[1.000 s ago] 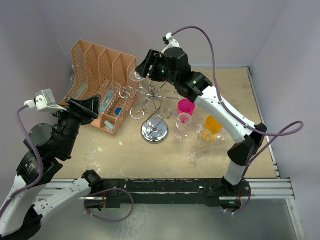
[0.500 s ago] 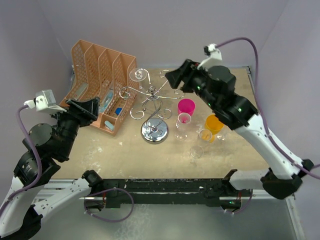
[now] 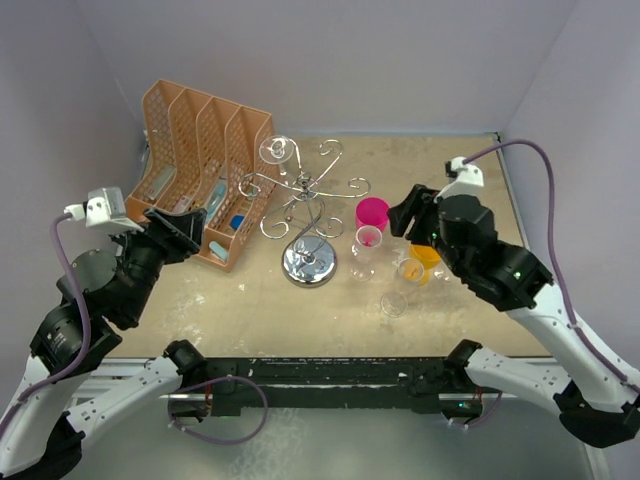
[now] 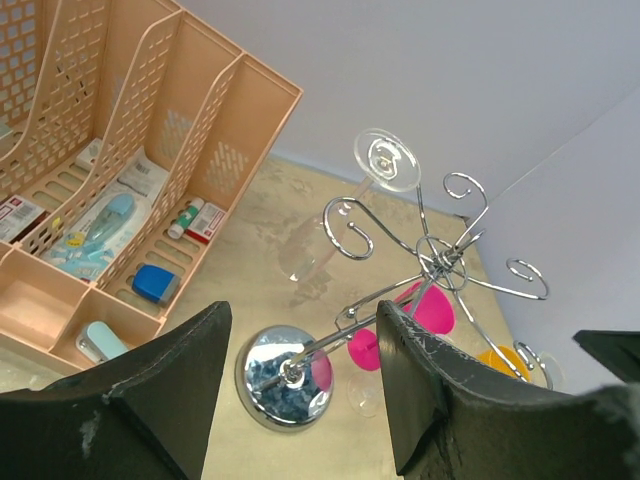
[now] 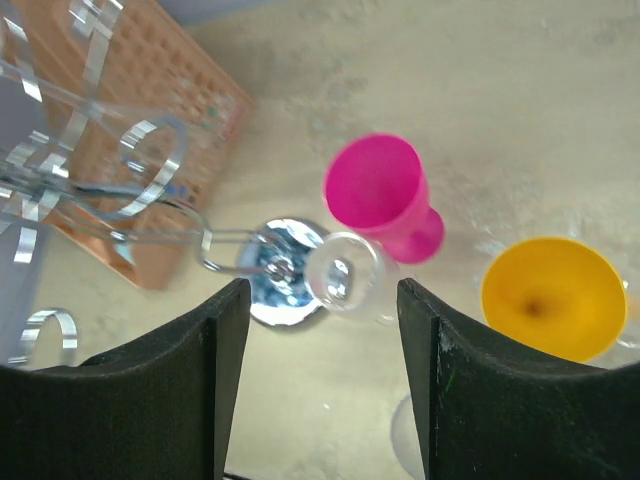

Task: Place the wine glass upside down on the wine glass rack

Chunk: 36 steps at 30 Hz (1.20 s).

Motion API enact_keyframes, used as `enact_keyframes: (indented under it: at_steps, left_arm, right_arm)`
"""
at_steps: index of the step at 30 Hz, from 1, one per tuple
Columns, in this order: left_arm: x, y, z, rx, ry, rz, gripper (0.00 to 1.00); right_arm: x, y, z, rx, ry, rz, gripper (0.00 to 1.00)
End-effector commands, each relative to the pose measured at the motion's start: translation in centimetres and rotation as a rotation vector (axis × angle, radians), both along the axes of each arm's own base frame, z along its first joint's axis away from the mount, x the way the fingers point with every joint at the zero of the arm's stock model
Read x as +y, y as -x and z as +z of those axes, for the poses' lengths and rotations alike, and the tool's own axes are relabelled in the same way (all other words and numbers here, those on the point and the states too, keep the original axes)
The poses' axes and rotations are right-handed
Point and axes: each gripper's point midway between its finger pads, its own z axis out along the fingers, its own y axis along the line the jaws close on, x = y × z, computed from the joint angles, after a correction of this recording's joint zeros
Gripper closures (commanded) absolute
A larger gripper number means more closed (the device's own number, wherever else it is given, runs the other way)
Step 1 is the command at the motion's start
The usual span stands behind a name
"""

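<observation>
Jaws spread wide, holding nothing: left gripper (image 4: 300,320), right gripper (image 5: 322,295).

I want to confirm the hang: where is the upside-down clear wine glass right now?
In the top view, the wine glass hangs foot-up from a rear-left arm of the wine glass rack, just right of the orange file organizer.

Wine glass (image 4: 388,162): clear, hanging upside down from a curled arm, round foot uppermost, bowl down; well ahead of the left jaws, held by neither pair.
Wine glass rack (image 4: 285,368): chrome wire, scroll arms, round shiny base on the desk; upright, ahead of the left jaws.
</observation>
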Motion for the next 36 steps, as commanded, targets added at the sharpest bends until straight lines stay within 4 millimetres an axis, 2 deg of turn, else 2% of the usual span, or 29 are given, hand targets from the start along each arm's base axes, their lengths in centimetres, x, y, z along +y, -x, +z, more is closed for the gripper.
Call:
enact_keyframes:
  at_steps: [1,8,13,15,20,25,28,32,36]
  left_arm:
    - [-0.2,0.2,-0.4,0.012,0.031,-0.011,0.43]
    - [-1.0,-0.2,-1.3,0.038,0.041,-0.022,0.43]
    - [-1.1,-0.4,-1.7,0.050,0.039,-0.015,0.43]
    - [-1.1,-0.5,-1.7,0.048,0.036,-0.014,0.43]
    - [-1.0,-0.7,-1.4,0.042,0.019,-0.003,0.43]
    - [-1.1,-1.1,-1.3,0.034,0.012,0.005,0.43]
    - [-1.1,-1.0,-0.9,0.029,0.012,0.001,0.43]
    - [-0.9,-1.0,-0.8,0.023,0.015,0.005,0.43]
    - [-0.9,-0.9,-0.7,0.021,0.019,0.004,0.43]
  right_arm:
    - [0.5,0.1,-5.5,0.142,0.093,0.007,0.38]
    - [2.4,-2.2,-9.0,0.182,0.130,-0.005,0.41]
    - [1.8,-3.2,-12.5,0.251,0.175,-0.106,0.50]
    - [1.3,-3.4,-13.1,0.246,0.175,-0.138,0.53]
    - [1.7,-3.8,-13.7,0.240,0.158,-0.135,0.56]
    - [1.3,-3.8,-14.8,0.263,0.190,-0.154,0.66]
    - [1.0,-3.6,-14.8,0.259,0.195,-0.155,0.69]
    - [1.5,-3.7,-14.6,0.245,0.190,-0.122,0.70]
    - [1.9,-3.9,-15.4,0.260,0.199,-0.104,0.74]
